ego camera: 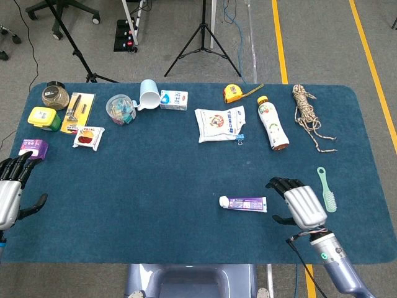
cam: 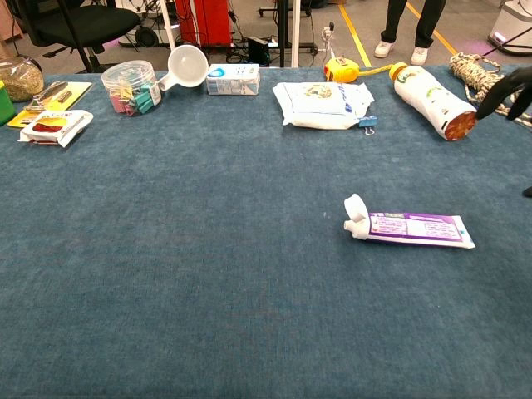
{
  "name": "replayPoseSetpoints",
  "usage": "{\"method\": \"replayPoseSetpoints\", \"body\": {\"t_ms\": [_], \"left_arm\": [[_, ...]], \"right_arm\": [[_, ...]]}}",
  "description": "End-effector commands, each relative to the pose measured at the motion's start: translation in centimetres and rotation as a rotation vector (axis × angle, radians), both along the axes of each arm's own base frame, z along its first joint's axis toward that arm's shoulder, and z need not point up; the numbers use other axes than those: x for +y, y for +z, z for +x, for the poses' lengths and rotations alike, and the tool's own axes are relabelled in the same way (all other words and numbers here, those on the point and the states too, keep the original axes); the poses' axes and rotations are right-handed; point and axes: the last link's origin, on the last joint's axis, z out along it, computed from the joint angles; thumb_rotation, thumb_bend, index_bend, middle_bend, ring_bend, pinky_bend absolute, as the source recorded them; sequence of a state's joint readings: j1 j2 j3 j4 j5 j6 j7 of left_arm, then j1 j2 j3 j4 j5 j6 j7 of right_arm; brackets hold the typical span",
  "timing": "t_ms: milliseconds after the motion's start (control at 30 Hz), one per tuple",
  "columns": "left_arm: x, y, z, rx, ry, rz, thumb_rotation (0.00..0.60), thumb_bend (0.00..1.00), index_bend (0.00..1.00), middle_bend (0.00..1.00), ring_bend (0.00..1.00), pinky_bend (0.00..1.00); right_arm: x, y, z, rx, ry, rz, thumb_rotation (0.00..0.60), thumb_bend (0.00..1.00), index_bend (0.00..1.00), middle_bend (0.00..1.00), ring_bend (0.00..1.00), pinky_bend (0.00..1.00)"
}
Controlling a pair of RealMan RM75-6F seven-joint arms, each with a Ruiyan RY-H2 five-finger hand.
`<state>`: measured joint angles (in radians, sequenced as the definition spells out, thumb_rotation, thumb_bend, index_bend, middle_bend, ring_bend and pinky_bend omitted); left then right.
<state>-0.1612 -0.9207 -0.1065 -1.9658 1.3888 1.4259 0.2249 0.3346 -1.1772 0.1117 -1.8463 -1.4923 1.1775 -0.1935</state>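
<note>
- Two hands, both raised at the near edge of the one blue table (ego camera: 186, 180). The right hand (ego camera: 301, 203) hovers with fingers spread wide, holding nothing; its dark fingertips (cam: 507, 87) show at the right edge of the chest view.
- One toothpaste tube (ego camera: 243, 203) lies flat just at the right hand's 9 o'clock, cap pointing left, close to the fingers but apart from them.
- One green comb (ego camera: 326, 190) lies just at that hand's 2 o'clock.
- The left hand (ego camera: 12, 189) is at the table's left edge, fingers spread, empty; one purple box (ego camera: 33, 147) sits right at its 12 o'clock.
- Middle row: one snack pack (ego camera: 89, 137), one white pouch (ego camera: 220, 124) with a blue clip, one bottle (ego camera: 272, 123) lying down, one rope bundle (ego camera: 307, 115).
- Far row, left to right: one jar (ego camera: 54, 94), one green tub (ego camera: 44, 118), one yellow card (ego camera: 79, 112), one clip tub (ego camera: 120, 108), one cup (ego camera: 148, 94), one carton (ego camera: 173, 99), one tape measure (ego camera: 234, 94).
</note>
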Motion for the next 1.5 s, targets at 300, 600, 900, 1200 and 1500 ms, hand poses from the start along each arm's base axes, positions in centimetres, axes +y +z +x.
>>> {"method": "replayPoseSetpoints", "body": {"t_ms": [300,600,900,1200,1500], "left_arm": [[-0.1,0.5,-0.2,0.004,0.003,0.01,0.583,0.3,0.13,0.09,0.1,0.08],[-0.3,0.6,-0.9,0.001,0.018,0.003,0.582,0.3,0.13,0.09,0.1,0.08],[-0.6,0.8,-1.3,-0.002,0.025,0.006,0.583,0.3,0.13,0.09,0.1,0.08],[-1.0,1.2,-1.6,-0.003,0.034,0.012,0.583,0.3,0.13,0.09,0.1,0.08],[-1.4,1.7,-1.8,-0.003,0.038,0.023,0.583,0.3,0.13,0.09,0.1,0.08]], "right_arm": [[-2.2,-4.0,2.0,0.085,-0.01,0.065,0.6,0.14,0.27,0.25,0.3,0.34],[-2.9,-7.1,2.1,0.154,-0.04,0.081,0.6,0.14,0.27,0.25,0.29,0.34],[-3.5,-9.6,1.7,0.191,-0.064,0.07,0.6,0.14,0.27,0.25,0.29,0.34],[-3.5,-10.7,1.5,0.208,-0.061,0.074,0.6,0.14,0.27,0.25,0.29,0.34],[-4.0,-11.5,0.4,0.25,-0.052,0.042,0.6,0.14,0.27,0.25,0.29,0.33]]}}
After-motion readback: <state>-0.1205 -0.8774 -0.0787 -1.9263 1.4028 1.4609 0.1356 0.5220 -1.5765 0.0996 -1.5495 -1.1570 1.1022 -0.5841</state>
